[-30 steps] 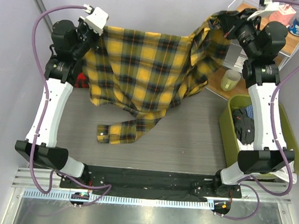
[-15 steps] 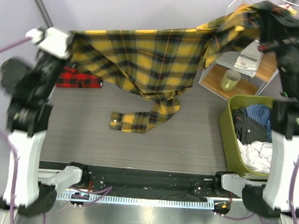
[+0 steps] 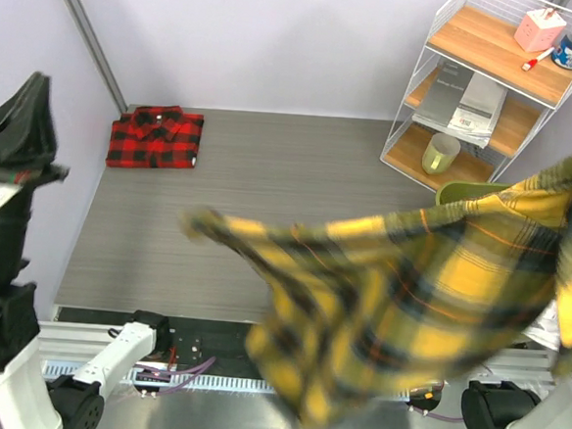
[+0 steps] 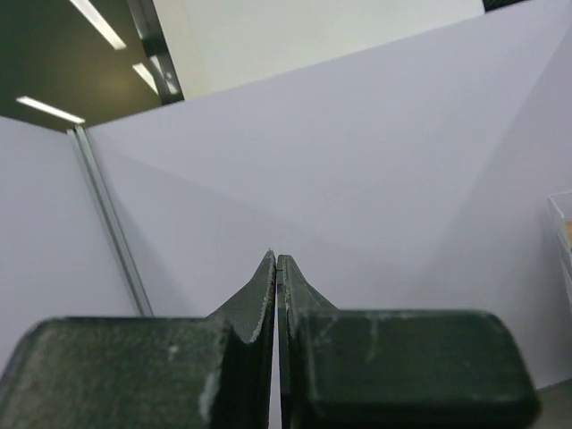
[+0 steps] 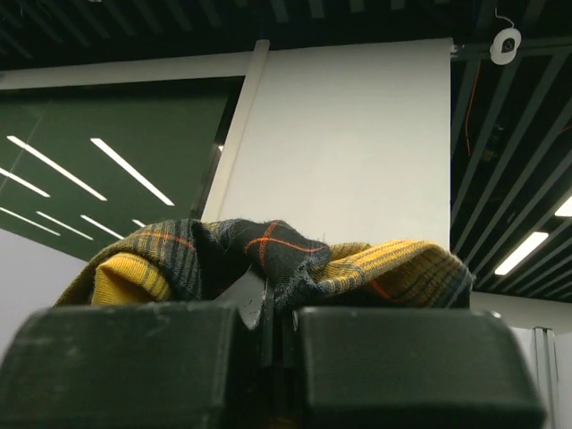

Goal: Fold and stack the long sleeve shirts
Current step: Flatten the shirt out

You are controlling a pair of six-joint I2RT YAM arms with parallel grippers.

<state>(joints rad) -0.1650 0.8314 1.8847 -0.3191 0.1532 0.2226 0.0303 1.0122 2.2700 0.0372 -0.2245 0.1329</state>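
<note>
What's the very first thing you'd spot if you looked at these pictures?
A big yellow-and-black shirt, blurry in the air over the near right of the table, pinched in the right gripper. At the far left, the red-and-black shirt lies neatly folded. The left gripper is shut, holding nothing.

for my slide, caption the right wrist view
Right gripper shut on the yellow shirt, ceiling lights behind
</note>
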